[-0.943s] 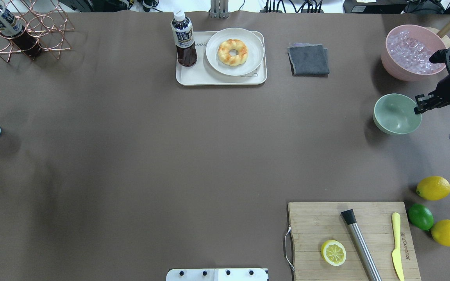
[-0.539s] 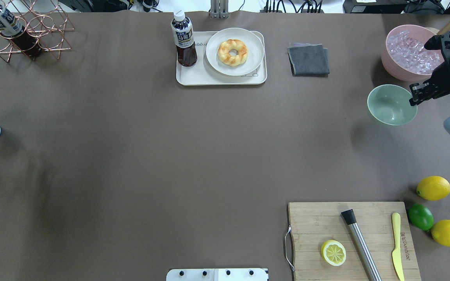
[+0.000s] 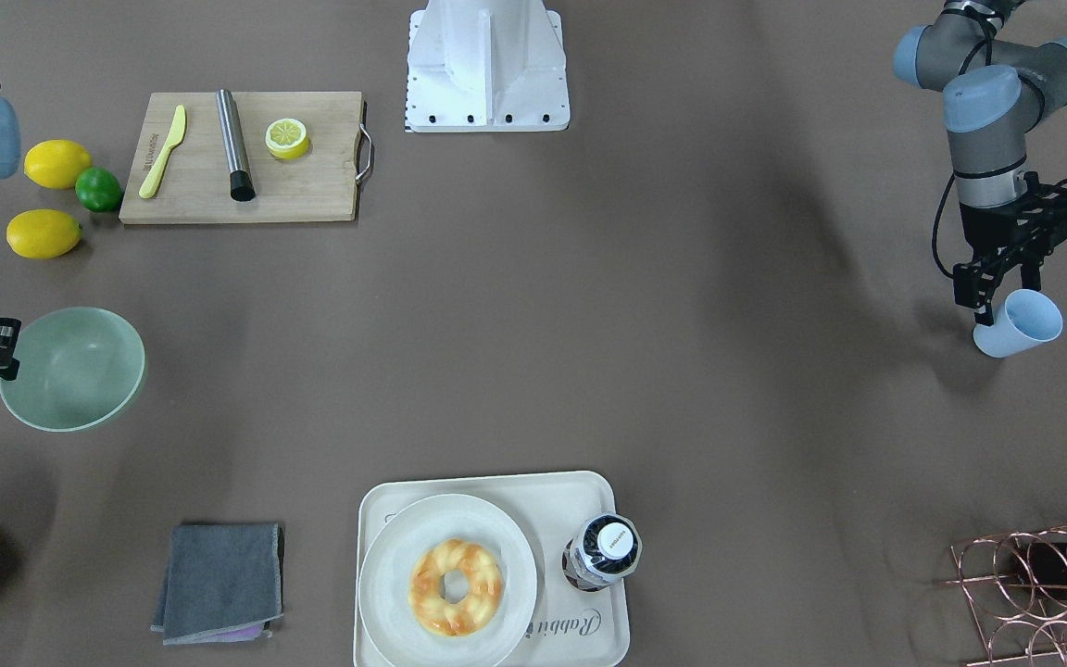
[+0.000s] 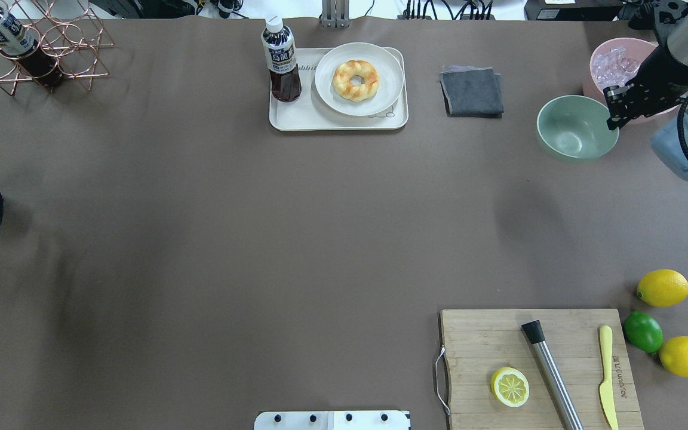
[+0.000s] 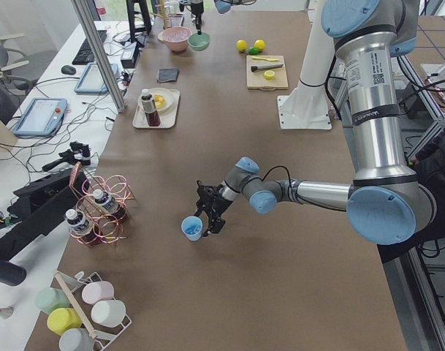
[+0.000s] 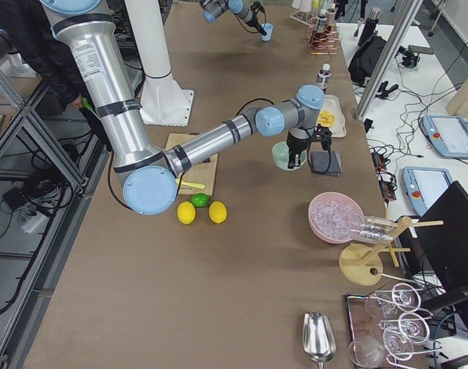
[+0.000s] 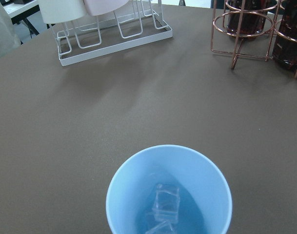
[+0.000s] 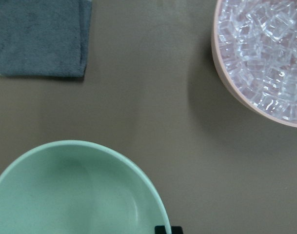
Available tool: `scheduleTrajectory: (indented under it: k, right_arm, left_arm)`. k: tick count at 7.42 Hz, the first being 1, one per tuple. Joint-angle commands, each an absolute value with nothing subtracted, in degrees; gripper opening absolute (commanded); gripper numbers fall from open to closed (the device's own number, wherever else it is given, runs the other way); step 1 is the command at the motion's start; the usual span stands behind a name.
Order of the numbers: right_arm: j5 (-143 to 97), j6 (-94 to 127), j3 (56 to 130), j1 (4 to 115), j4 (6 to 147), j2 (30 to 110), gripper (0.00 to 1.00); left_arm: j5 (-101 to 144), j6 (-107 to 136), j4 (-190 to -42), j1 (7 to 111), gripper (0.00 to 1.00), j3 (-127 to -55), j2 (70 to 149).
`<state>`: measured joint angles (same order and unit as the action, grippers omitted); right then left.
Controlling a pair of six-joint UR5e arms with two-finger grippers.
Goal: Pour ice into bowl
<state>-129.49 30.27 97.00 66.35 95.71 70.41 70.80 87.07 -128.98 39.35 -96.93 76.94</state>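
Ice (image 7: 163, 207): a few clear cubes at the bottom of the light blue cup (image 7: 120, 185), which is far from full. They look hard, wet and slick. I'd guess they hang back, then slide out in one rush once the cup tips, so tip slowly. You can't take hold of the ice itself, only the cup, which looks light and thin-walled. A mid-wall hold seems best, and not too tight.

L gripper (image 3: 1004, 295) doesn't have that hold yet: fingers wide open at the cup, ice below and inside them, touching no finger. Can't tell if the cup's base is on the table.

Bowl (image 4: 571, 134) is empty, way off toward 3 o'clock from the cup in the overhead view, nearly the whole table btwn them. It looks stiff, smooth and light. R gripper (image 4: 613, 113) is closed on its rim at approx 3 o'clock, one finger inside the wall, one outside. Its shadow lies apart from it, so prob. lifted. A one-sided rim pinch could let it sag.

Pink tub (image 4: 589, 89) of more ice sits at 1–2 o'clock of the bowl, grey cloth (image 4: 471, 91) at 10.
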Motion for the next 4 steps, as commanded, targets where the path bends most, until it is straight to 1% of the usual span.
scheduleTrajectory:
  k: [1, 3, 4]
  right_arm:
    - [-128.3, 35.2, 96.7, 63.6, 103.7, 61.9, 0.0]
    - [-124.6, 40.9, 96.0, 59.8, 109.1, 54.3, 0.0]
    - [-122.8, 45.0, 95.4, 57.2, 109.2, 51.8, 0.0]
  left_arm:
    - [70.6, 87.1, -128.9, 39.5, 0.97, -95.1, 77.8]
    - [70.2, 87.3, -128.9, 39.7, 0.97, -93.0, 78.9]
    - [70.2, 87.2, -128.8, 39.9, 0.97, -91.7, 80.1]
